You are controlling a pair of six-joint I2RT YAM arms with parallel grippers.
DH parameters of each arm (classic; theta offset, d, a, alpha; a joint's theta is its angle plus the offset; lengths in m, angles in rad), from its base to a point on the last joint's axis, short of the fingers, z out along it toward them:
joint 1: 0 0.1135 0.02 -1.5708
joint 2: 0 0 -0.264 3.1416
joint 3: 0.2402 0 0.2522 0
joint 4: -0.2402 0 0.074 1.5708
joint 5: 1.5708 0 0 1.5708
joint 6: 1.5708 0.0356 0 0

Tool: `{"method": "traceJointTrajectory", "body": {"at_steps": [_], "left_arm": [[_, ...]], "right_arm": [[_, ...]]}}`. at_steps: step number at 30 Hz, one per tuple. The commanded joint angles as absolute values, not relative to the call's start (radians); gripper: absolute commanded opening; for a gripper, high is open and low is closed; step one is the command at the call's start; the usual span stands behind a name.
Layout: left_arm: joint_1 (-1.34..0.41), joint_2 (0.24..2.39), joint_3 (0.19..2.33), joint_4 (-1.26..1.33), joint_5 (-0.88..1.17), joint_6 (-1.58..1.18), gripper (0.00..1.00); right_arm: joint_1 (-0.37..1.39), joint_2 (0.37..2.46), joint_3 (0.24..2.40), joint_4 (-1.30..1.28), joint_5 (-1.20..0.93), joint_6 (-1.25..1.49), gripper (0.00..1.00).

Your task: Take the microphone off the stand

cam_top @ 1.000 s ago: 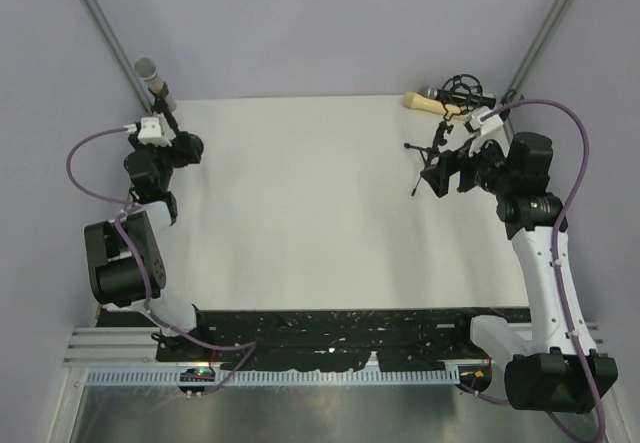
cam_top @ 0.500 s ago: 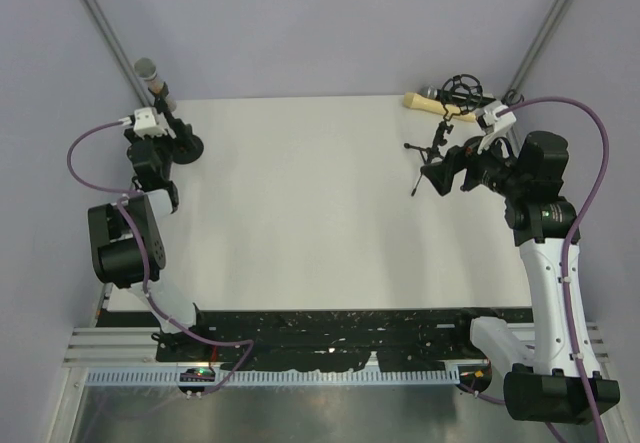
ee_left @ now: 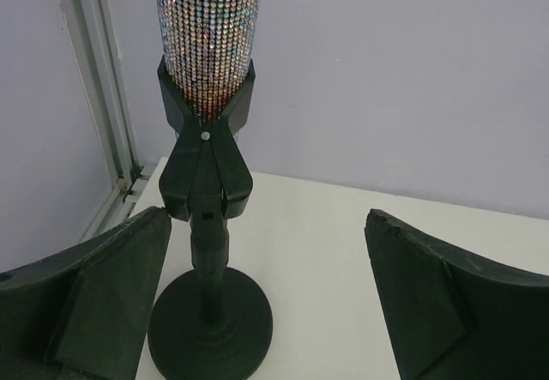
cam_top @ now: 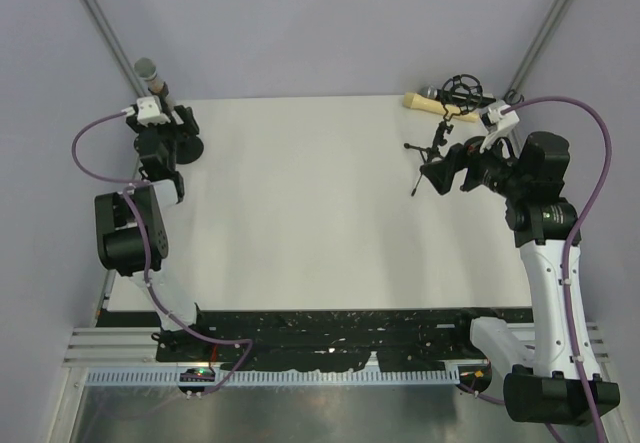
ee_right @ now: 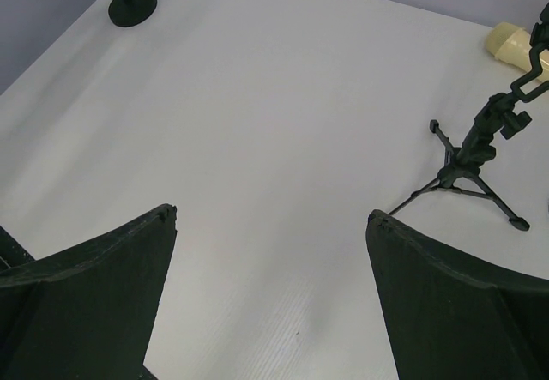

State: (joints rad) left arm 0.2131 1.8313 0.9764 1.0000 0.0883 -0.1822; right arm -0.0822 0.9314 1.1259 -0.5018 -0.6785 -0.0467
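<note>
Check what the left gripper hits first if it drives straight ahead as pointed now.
Probably the black stand: its post and round base sit just ahead, between the open fingers of the left gripper, off-centre toward one finger. The glittery microphone sits higher, at its top. Depth unclear.

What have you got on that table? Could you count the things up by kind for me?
Microphones: 2 (sparkly microphone, cream-handled microphone)
Stands: 2 (round-base stand, tripod stand)
Total: 4
</note>
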Motion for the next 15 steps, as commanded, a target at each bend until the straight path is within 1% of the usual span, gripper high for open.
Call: {"method": "traceJointTrajectory", "body": {"at_steps": [1, 7, 9, 12, 15], "left_arm": [[0.210, 1.870, 1.058, 1.106, 0.051, -0.161, 0.99], [0.210, 1.928, 1.141, 1.127, 0.018, -0.137, 0.93], [0.210, 1.947, 1.164, 1.135, 0.015, -0.147, 0.85], [0.207, 1.979, 1.203, 1.149, 0.026, -0.150, 0.76], [0.207, 2.005, 1.235, 1.161, 0.029, -0.140, 0.74]], "right_arm": [[-0.084, 0.911, 1.190, -0.489, -0.667, -0.043, 0.95], [-0.084, 0.917, 1.218, -0.502, -0.661, -0.051, 0.95], [-0.084, 0.913, 1.216, -0.508, -0.660, -0.060, 0.95], [-0.084, 0.910, 1.213, -0.517, -0.652, -0.074, 0.95], [-0.084, 0.911, 1.210, -0.517, -0.644, -0.081, 0.95]]}}
